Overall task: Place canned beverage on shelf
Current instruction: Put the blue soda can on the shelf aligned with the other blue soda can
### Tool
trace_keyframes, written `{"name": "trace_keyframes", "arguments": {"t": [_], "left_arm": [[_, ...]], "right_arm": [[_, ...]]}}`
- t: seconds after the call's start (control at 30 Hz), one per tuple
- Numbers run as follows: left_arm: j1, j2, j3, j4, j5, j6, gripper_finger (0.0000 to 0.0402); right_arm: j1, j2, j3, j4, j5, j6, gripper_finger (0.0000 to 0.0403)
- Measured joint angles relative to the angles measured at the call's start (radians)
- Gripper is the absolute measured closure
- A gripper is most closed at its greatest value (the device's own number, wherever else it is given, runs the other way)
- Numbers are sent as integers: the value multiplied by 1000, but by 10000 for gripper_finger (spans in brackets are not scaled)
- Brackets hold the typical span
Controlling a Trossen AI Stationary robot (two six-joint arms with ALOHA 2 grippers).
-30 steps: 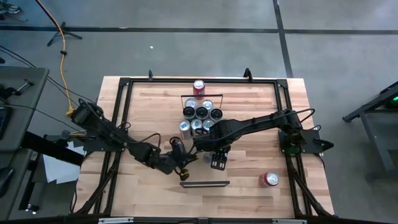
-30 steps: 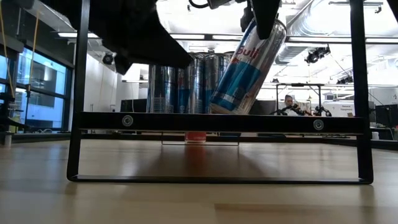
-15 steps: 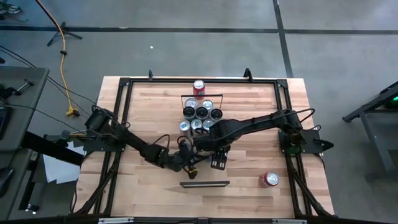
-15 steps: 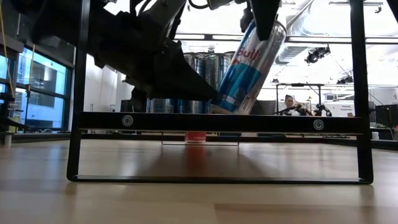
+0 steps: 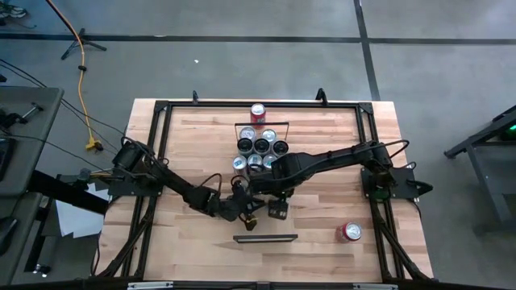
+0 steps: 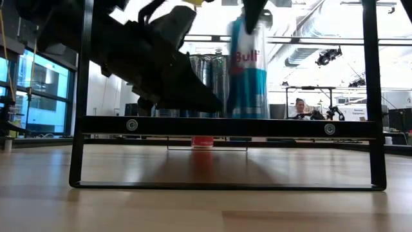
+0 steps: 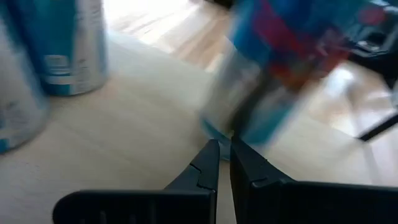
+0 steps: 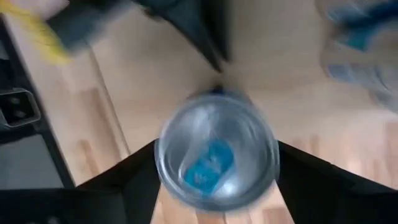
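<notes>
Tilted earlier, can now stands upright on shelf between right tool's spread fingers.

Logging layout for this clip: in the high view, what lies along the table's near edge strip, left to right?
Left end effector, shut → right end effector over a blue can → red can standing alone near the table's right side.

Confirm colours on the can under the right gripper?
Blue and silver with red lettering; the can shows best in the low view, standing on the shelf.
</notes>
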Motion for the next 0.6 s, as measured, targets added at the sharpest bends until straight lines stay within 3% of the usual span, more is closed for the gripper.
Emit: {"name": "trace_keyframes", "arguments": {"t": [0.2,0.43,0.6], "left_arm": [[2,-1,-1,-2,-5,-1,401],[-7,-3,-1,-31,26,-10,401],[-12,-63,-1,-151,53,-9,401]], "right_arm": [[2,1,0,103,-28,0,122],[2,1,2,76,-23,-27,129],[-2,0,43,35,-6,-72,129]]}}
